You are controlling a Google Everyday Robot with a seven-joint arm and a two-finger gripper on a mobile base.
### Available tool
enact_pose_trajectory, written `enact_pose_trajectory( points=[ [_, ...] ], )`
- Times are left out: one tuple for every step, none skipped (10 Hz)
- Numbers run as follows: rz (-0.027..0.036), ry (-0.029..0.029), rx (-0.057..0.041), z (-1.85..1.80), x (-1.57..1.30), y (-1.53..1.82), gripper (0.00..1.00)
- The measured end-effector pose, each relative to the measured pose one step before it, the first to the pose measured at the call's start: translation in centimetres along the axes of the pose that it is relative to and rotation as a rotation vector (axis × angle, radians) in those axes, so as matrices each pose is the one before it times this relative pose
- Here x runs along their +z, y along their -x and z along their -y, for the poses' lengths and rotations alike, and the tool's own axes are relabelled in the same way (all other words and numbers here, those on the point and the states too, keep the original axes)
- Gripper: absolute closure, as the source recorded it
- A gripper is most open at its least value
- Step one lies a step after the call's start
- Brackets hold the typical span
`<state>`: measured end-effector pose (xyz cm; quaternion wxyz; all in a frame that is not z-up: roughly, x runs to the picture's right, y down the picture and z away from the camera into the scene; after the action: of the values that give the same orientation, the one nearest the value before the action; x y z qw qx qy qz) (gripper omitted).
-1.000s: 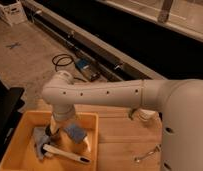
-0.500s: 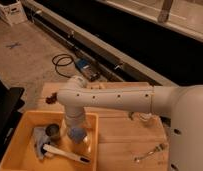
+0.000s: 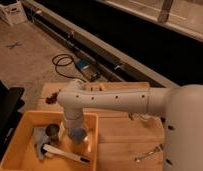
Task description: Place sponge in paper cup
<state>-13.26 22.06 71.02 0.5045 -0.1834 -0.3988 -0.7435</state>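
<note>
Blue sponge sits under gripper inside yellow plastic bin, just beside small grey paper cup. Arm has dropped lower than a second ago. Gripper's state: cannot tell. Sponge likely not yet in cup.

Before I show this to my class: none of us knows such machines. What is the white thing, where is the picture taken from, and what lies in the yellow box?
The white thing is a robot arm. The single picture looks down from above; where the camera sits is not recorded. The arm bends down into the yellow box on a wooden table. Its gripper is low inside the box, at a bluish lump, perhaps the sponge; whether it holds it I cannot tell. Beside it lie a grey cup and a white-handled brush.
</note>
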Motion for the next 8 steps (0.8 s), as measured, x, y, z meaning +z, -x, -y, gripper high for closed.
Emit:
enact_pose_trajectory(
  points=[
    [0.00749, -0.01675, -0.00014, 0.037, 0.469, -0.04, 0.39],
    [0.00383, -0.00994, -0.00139, 0.069, 0.281, -0.034, 0.5],
    [0.00151, -0.0028, -0.00115, 0.032, 0.134, -0.013, 0.58],
    [0.0004, -0.00139, -0.00063, 0.039, 0.065, -0.008, 0.67],
    [-0.00174, 0.00069, -0.00021, -0.03, 0.03, 0.024, 0.78],
    [-0.00841, 0.00215, 0.00011, 0.007, -0.178, -0.007, 0.88],
    [-0.02176, 0.00483, 0.00044, 0.0, -0.794, -0.01, 0.96],
    [-0.02209, 0.00606, 0.00235, -0.072, -1.084, 0.011, 1.0]
  ],
)
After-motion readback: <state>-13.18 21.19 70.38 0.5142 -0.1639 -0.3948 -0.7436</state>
